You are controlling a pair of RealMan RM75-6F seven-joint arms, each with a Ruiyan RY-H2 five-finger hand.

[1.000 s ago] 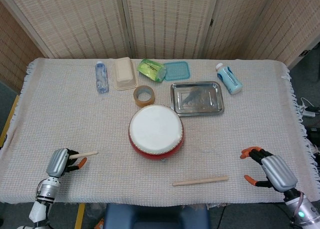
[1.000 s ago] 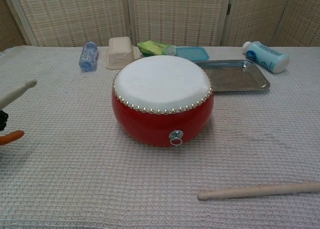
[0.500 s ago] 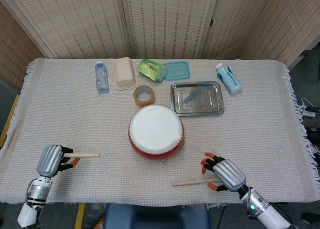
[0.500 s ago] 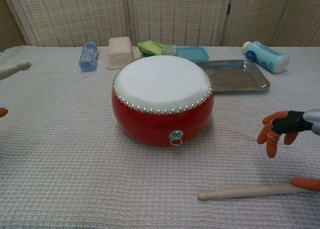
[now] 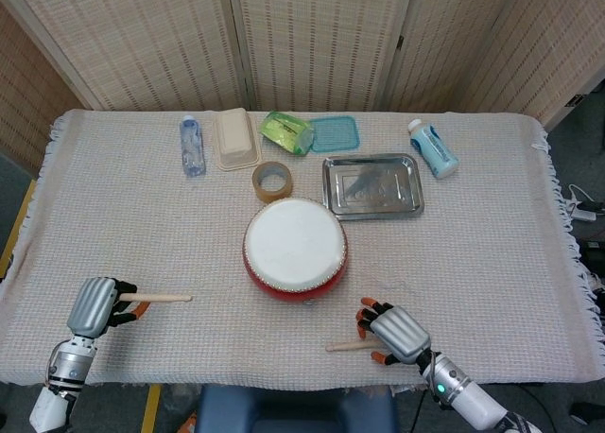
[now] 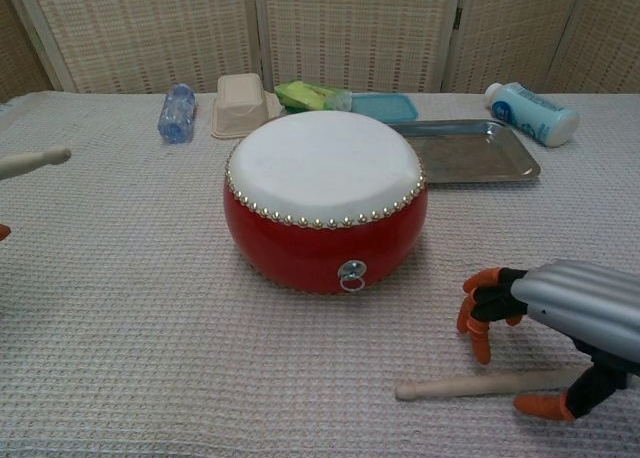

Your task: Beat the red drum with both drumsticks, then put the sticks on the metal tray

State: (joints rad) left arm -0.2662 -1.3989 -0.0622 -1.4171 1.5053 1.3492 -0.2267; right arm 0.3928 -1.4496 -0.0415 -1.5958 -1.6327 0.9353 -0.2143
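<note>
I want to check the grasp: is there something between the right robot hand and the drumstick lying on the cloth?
Nothing visible is. The right robot hand is directly over the drumstick, its fingers on either side of the stick; only bare cloth lies around.
</note>
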